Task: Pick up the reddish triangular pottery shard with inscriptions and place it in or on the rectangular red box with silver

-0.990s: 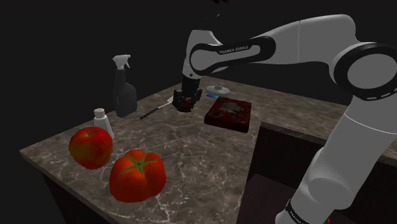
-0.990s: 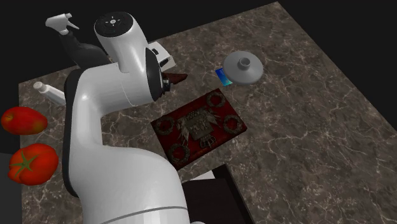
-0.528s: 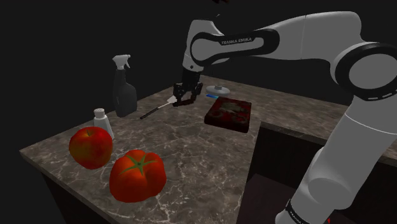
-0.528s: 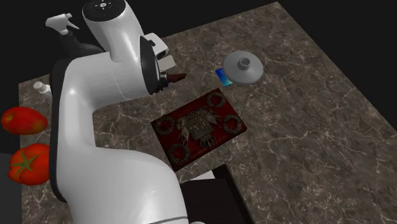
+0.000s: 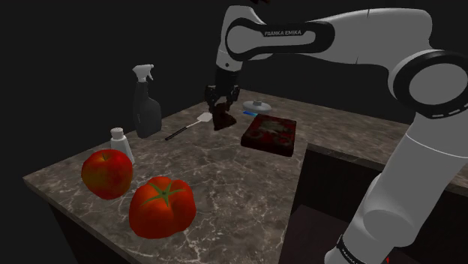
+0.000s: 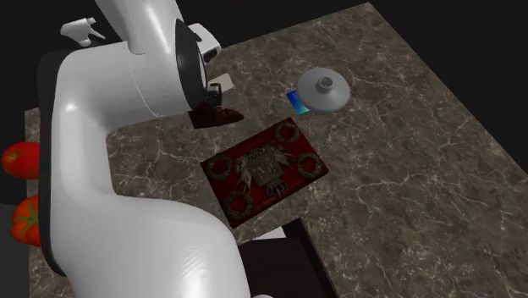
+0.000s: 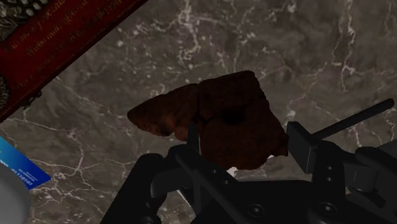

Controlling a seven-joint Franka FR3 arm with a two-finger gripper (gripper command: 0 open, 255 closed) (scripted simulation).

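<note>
While the gripper (image 5: 218,106) clasps the shard (image 7: 229,118), a card (image 6: 296,102) lies near the box (image 6: 266,168).

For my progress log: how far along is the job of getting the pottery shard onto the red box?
Done: the grasp. The fingers are shut on the reddish-brown shard, which hangs clear of the marble counter. In hand: the carry, with the shard off to one side of the red box, not over it. Left: move over the box, lower and release. Nothing lies on its ornamented top.
</note>
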